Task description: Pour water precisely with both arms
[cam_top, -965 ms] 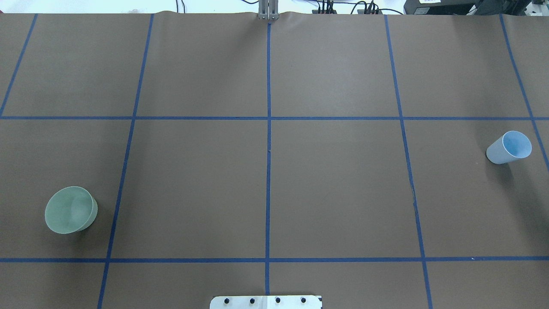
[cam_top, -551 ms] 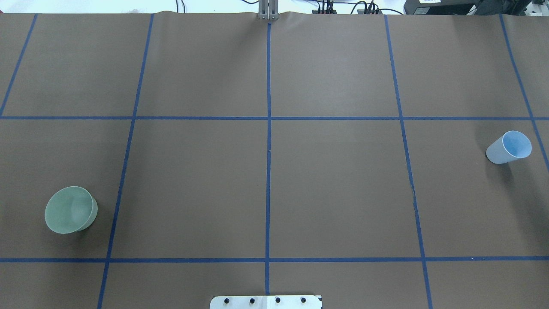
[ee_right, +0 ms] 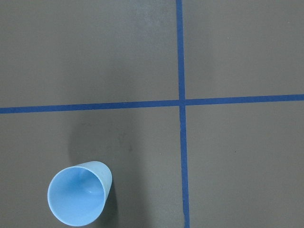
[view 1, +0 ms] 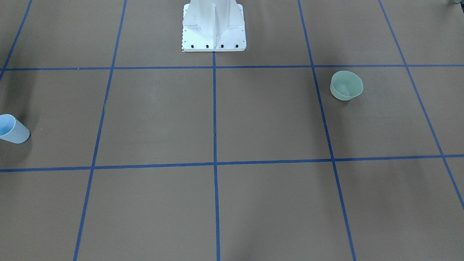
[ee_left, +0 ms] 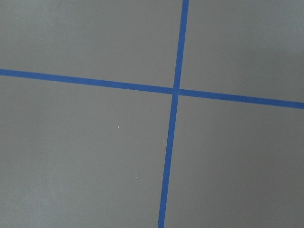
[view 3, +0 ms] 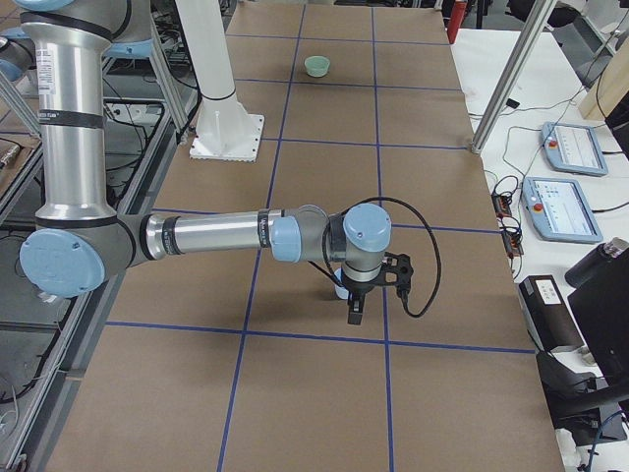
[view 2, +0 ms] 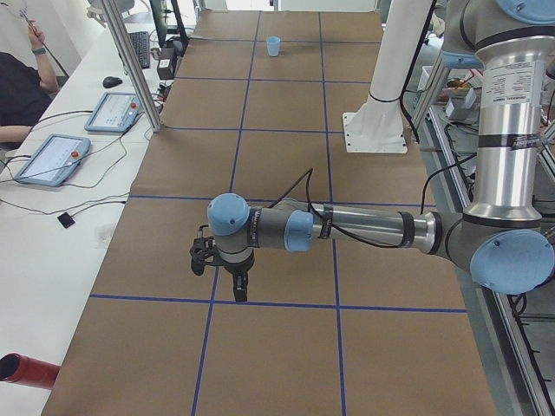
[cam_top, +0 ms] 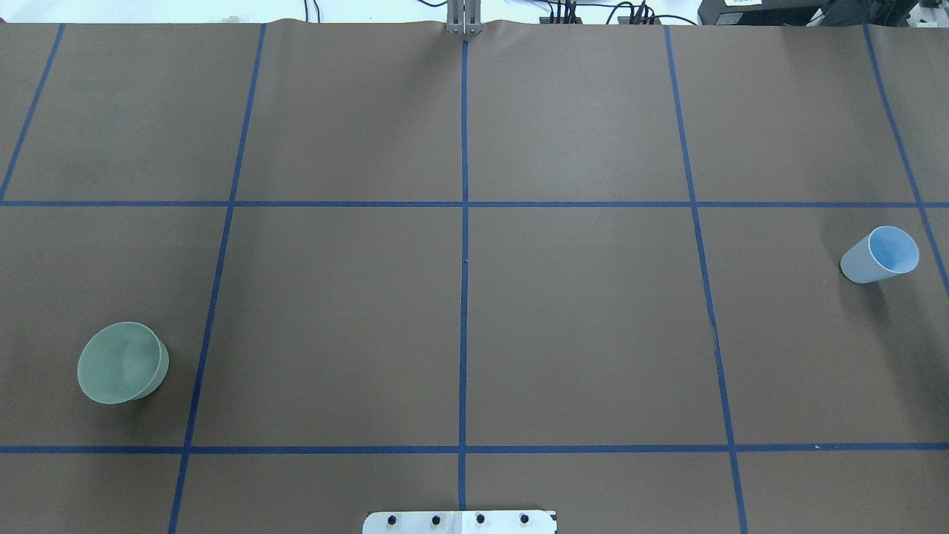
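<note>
A pale blue cup (cam_top: 878, 256) stands upright at the table's right end, also seen in the front view (view 1: 12, 129) and low left in the right wrist view (ee_right: 78, 197). Only a faint glint shows inside it, so I cannot make out the water. A pale green bowl (cam_top: 122, 362) (view 1: 346, 85) (view 3: 316, 66) stands at the left end. My right gripper (view 3: 354, 313) hangs just beside and above the cup. My left gripper (view 2: 238, 290) hangs well above the left end, over bare table. I cannot tell whether either gripper is open or shut.
The white pedestal (view 1: 214, 25) (cam_top: 460, 521) stands at the robot's side of the brown, blue-taped table. A side bench holds two tablets (view 2: 52, 158), and a person (view 2: 17, 87) sits there. An aluminium post (view 2: 130, 65) rises at that table edge.
</note>
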